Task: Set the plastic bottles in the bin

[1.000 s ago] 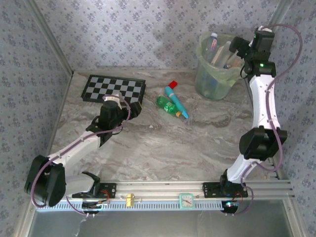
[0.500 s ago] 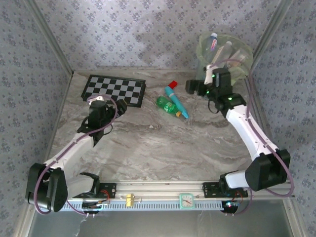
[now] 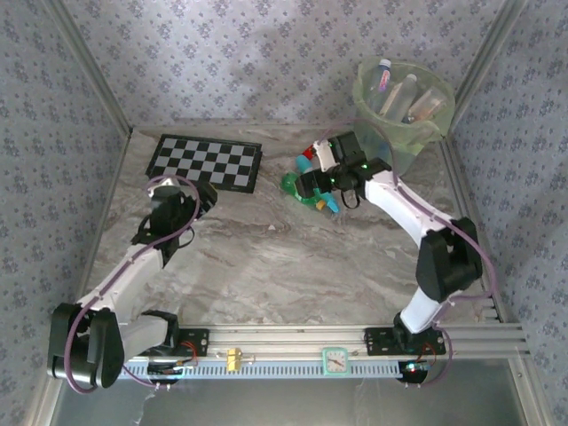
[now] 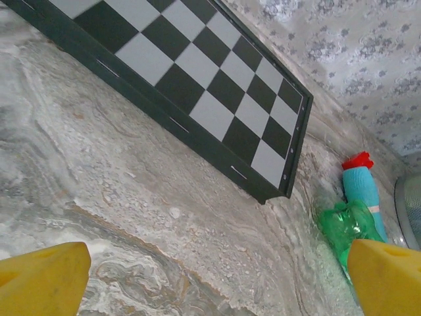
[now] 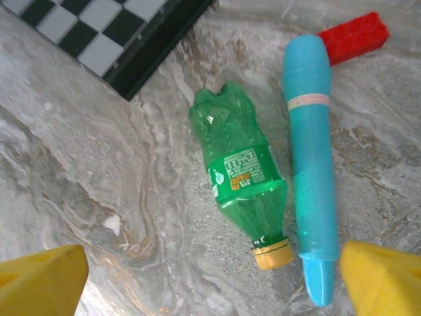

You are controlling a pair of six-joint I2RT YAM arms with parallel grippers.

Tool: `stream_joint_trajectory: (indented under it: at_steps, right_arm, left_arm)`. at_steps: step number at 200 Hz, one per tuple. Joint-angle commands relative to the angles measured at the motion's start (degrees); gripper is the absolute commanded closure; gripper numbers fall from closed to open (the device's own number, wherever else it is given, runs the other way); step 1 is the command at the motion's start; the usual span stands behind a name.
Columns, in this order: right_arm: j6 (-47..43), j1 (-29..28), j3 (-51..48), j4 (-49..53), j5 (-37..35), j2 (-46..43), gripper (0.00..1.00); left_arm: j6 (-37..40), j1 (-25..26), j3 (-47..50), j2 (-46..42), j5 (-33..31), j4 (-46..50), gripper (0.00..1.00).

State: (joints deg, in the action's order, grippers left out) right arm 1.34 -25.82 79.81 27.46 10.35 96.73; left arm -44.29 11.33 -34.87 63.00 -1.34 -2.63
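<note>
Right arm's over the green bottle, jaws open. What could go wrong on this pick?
The teal tube lies right beside the green bottle, and the open right gripper spans both: closing could catch the tube too. The bottle lies on its side; an off-centre finger might roll it toward the checkerboard.
</note>
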Motion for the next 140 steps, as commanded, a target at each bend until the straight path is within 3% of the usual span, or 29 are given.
stream_joint_trajectory:
  at_steps: [1,69,108,140]
  right_arm:
    - [-3.7,-0.7,6.1,5.8,-0.3,5.4,0.00]
    - [-9.1,-4.1,24.2,15.8,-10.7,24.8,0.00]
    - [-13.3,-6.8,31.2,19.8,-18.4,31.9,0.00]
    - [-15.1,-8.6,32.9,20.6,-20.4,34.6,0.00]
  left_arm:
    - [-0.8,-1.9,1.2,-1.9,0.6,1.5,0.00]
    - [-0.6,-4.3,3.3,-3.1,1.5,1.7,0.00]
    - [-0.7,-4.7,4.1,-3.2,1.7,1.1,0.00]
    - [-0.9,-4.8,4.3,-2.9,2.0,0.7,0.00]
